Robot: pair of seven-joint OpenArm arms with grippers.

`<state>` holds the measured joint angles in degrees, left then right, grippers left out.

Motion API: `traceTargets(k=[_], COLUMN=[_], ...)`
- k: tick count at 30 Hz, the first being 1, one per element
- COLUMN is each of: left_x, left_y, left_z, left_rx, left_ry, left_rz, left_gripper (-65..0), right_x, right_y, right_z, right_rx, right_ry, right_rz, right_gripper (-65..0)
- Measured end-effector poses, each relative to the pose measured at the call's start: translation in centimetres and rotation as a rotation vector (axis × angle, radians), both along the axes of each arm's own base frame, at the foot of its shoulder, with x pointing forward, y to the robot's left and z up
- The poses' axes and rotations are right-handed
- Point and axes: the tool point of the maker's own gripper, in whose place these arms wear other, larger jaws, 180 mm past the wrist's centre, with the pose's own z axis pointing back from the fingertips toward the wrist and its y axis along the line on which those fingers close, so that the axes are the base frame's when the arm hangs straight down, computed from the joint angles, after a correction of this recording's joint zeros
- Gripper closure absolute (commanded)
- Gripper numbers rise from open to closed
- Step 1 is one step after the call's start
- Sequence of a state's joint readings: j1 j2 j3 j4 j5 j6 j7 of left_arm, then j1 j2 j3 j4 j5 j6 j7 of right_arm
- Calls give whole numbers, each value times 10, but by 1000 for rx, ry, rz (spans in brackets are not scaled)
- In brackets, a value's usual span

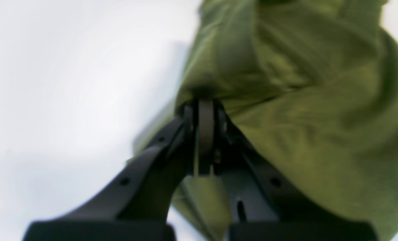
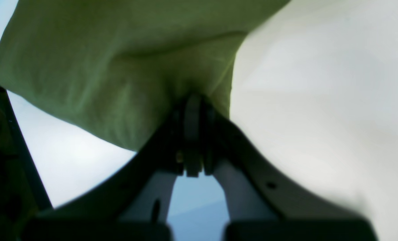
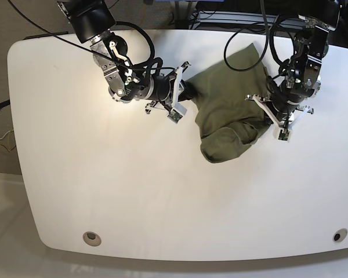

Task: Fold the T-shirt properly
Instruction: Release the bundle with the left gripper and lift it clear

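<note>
The plain olive-green cotton T-shirt (image 3: 229, 110) is being held between both arms above the white oval tabletop (image 3: 104, 191), bunched rather than spread. The left gripper (image 1: 205, 107) is being seen with its jaws clamped together on a fold of the cloth; green fabric is rising directly ahead of the jaws and falling away to their right, with bare tabletop to their left. The right gripper (image 2: 192, 100) is likewise being seen with jaws closed on the cloth, the fabric spreading ahead and to the left of them, and bare tabletop lying to their right. In the base view, a rounded lobe of the garment is hanging or resting below and between the two sets of jaws; which part of the shirt each is pinching cannot be told.

The step in hand is judged to be a lift-and-spread. For a good result, both grips are to be kept firm, the jaws are to be drawn apart evenly until the cloth between them is being pulled taut, and the hanging lobe is to be laid down flat without creases. Uneven pulling is likely to twist the garment.
</note>
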<state>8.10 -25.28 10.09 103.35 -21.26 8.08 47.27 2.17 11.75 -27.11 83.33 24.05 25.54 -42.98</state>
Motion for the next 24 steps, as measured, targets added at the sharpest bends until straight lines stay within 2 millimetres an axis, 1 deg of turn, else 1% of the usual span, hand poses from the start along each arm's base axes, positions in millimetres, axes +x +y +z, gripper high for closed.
traceTargets(k=[5, 9, 14, 18, 20, 22, 24], left_x=[2, -9, -22, -30, -37, -45, -51], left_y=[29, 49, 69, 77, 77, 74, 66], left_z=[7, 3, -1, -3, -7, -12, -14], left_rx=[16, 32, 44, 54, 54, 47, 37], left_ry=[-26, -8, 11, 23, 38, 59, 75], left_rz=[80, 135, 189, 211, 211, 208, 199], left_gripper=[0, 0, 0, 0, 0, 0, 0], right_x=[0, 0, 0, 0, 1, 4, 3], right_y=[-1, -1, -1, -1, -1, -1, 0], right_z=[0, 0, 0, 0, 1, 2, 4], right_rx=[0, 1, 2, 1, 1, -4, -17], right_ry=[-1, -2, -2, -1, -4, -7, -9], right_rz=[-1, -1, -1, 0, 1, 6, 21], right_gripper=[0, 0, 0, 0, 0, 0, 0])
